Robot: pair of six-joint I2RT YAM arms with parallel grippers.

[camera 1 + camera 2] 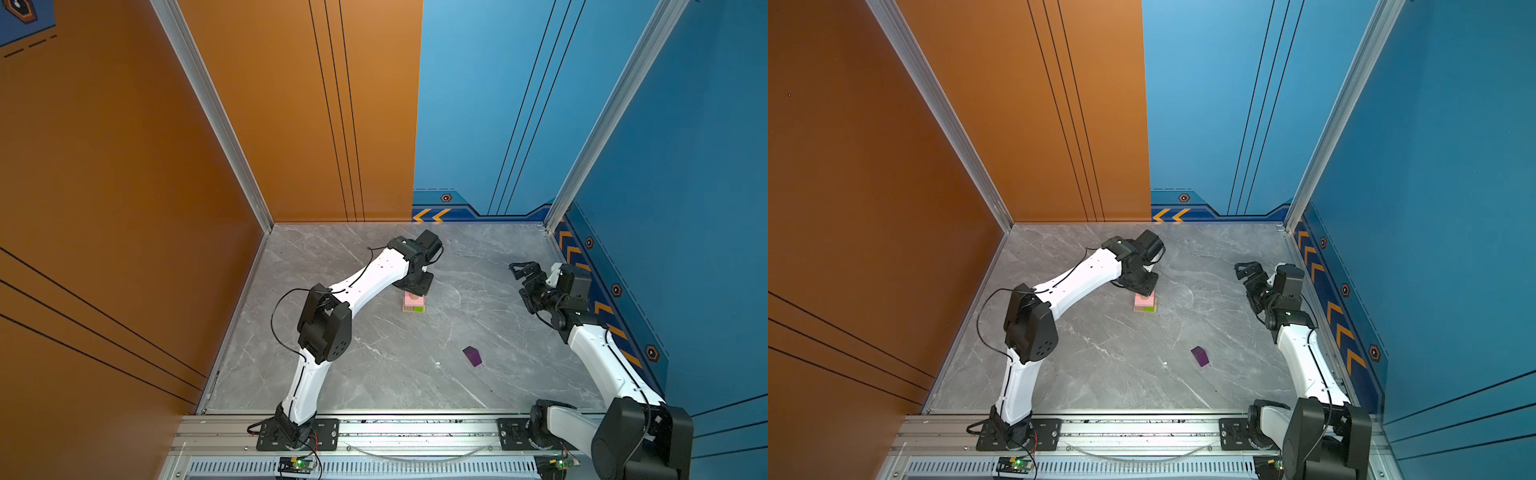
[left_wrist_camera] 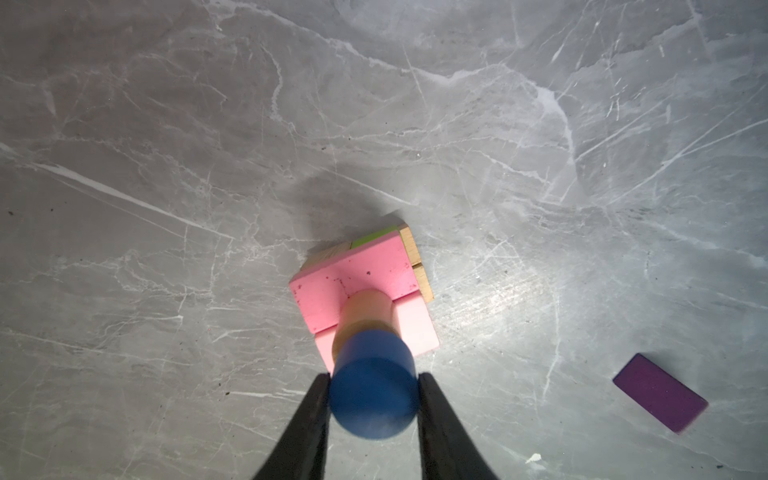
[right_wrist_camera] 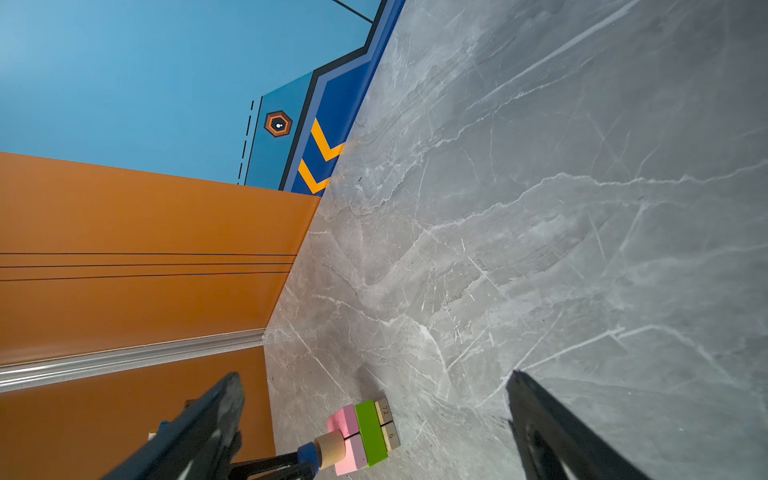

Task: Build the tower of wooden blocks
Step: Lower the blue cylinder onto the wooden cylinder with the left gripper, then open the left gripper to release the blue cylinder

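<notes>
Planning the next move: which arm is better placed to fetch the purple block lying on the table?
Right, probably. The right gripper is open and empty, and the purple block lies on the right half of the table. The left gripper grips the blue cylinder atop the tower.

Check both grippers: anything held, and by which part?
The left gripper pinches the blue cylinder by its round sides, as it stands on the tan cylinder. The right gripper is open and holds nothing.

Two pink slabs (image 2: 353, 274), three tan bars (image 2: 409, 245), one green bar (image 3: 370, 432), one tan cylinder (image 2: 365, 311), one blue cylinder (image 2: 374, 390), one purple block (image 2: 660, 392).
</notes>
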